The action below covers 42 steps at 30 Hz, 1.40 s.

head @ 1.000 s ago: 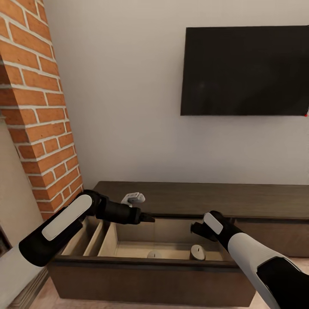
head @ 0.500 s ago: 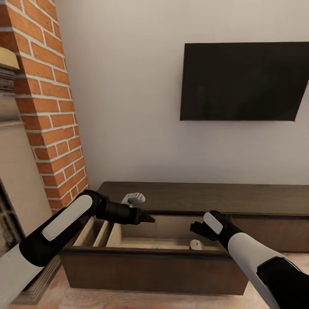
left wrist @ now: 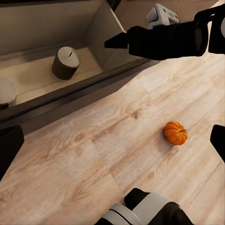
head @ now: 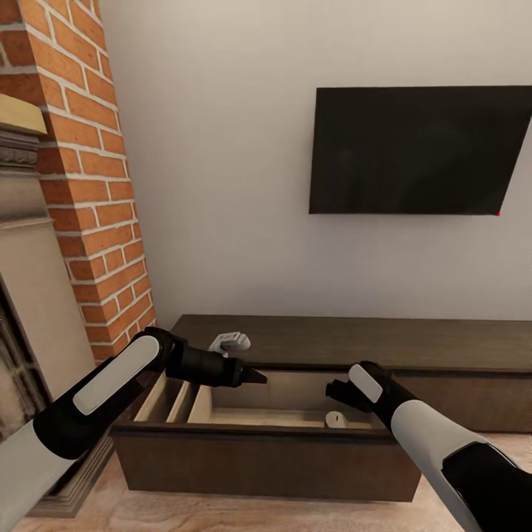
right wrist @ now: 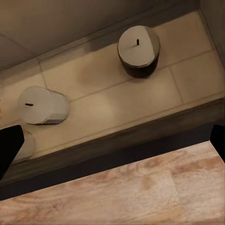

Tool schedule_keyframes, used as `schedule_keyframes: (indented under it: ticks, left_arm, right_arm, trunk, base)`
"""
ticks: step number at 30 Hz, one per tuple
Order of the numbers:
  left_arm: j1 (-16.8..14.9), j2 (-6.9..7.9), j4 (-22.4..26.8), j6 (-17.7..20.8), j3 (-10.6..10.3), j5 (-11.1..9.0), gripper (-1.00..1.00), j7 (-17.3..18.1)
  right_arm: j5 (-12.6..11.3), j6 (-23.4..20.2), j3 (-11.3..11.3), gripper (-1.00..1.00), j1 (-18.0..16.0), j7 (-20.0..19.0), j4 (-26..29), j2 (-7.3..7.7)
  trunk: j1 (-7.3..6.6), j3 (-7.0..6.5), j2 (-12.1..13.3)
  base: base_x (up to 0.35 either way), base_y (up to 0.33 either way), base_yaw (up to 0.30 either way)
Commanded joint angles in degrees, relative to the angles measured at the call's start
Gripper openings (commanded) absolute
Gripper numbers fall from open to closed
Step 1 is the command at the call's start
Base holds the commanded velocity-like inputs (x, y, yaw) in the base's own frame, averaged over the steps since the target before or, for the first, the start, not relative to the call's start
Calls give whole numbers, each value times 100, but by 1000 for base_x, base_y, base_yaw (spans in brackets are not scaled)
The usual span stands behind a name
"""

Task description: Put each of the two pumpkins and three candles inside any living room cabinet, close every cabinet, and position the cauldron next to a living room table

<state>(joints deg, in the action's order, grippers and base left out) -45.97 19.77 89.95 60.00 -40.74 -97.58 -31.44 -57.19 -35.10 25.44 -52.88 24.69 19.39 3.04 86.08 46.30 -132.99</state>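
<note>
The cabinet [head: 266, 458] stands with one drawer pulled out, its tan interior exposed. In the right wrist view three candles lie inside that drawer: one upright candle [right wrist: 138, 50] toward the drawer's back wall, one standing upright toward the left, and a third [right wrist: 21, 146] just inside the front wall, partly hidden. One pumpkin [left wrist: 175, 132] sits on the wooden floor [left wrist: 93, 159] in front of the cabinet, well apart from the drawer front.

The left end effector [left wrist: 112, 140] is spread wide, with nothing between its dark fingertips at the edges of its wrist view. The right end effector [right wrist: 112, 140] is likewise wide and empty, hanging over the drawer's front edge.

The pumpkin looks like the next thing to fetch. It probably handles as a light, stiff, rigid body, but its round ribbed shell is likely to roll or squirt out of a shallow pinch. The safest hold is from above, fingers straddling its widest girth and seated in the grooves between ribs, clear of the short stem. The candles seem firm and stubby; they may topple if the drawer is shut briskly.
</note>
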Motion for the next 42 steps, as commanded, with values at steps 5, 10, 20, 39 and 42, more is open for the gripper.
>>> schedule_keyframes:
  ticks: [5,10,20,39,42]
  left_arm:
    - [-6,-2,5,0,-7,-42,100,-63]
    - [-7,-7,5,0,-11,-35,100,-75]
    - [-5,-9,-3,0,-12,-33,100,-85]
    - [260,-62,-153,-294,5,1239,100,-1226]
    - [567,-69,-327,-790,0,1822,100,-1243]
  right_arm:
    - [-59,-15,48,100,-3,44,24,-2]
    - [-59,-15,49,100,-3,44,22,-1]
    - [-56,-15,49,100,-3,44,21,2]
    - [-23,59,70,100,25,44,26,-33]
    - [-20,388,105,100,47,28,23,-29]
  trunk:
    - [-111,-83,199]
    - [-221,-173,399]
    - [-441,-353,801]
    - [-858,-694,1563]
    - [-924,-748,1683]
  base:
    - [-39,0,0]
    - [-220,0,0]
    - [-325,0,0]
    - [-340,0,0]
    - [-326,0,0]
